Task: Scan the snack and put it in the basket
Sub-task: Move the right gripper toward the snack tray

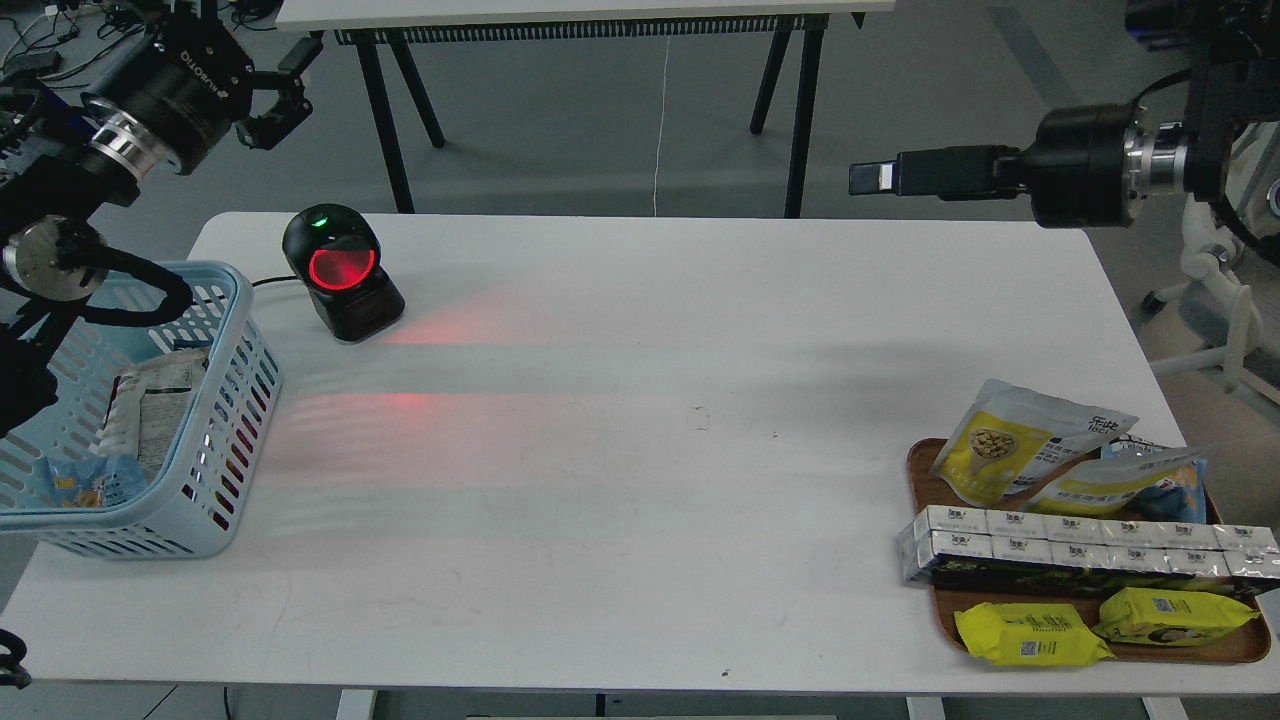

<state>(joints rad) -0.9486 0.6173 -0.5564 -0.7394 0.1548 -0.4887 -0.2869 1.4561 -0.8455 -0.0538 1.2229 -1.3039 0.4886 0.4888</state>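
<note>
The snack [1020, 440], a pouch with a white top and a yellow lower part showing a round bean picture, leans at the back of the brown tray [1180, 652] at the table's front right. The light blue slotted basket [235, 400] stands at the left edge with some packs inside. My left gripper [285, 92] hangs high above the back left, behind the basket, fingers apart and empty. My right gripper [885, 177] points left above the table's back right, far above the snack. It shows side-on as one dark bar.
A black scanner [342, 272] with a glowing red window stands at the back left beside the basket and casts red light on the table. The tray also holds a long white carton [1080, 545], two yellow flat packs [1030, 635] and another pouch [1120, 482].
</note>
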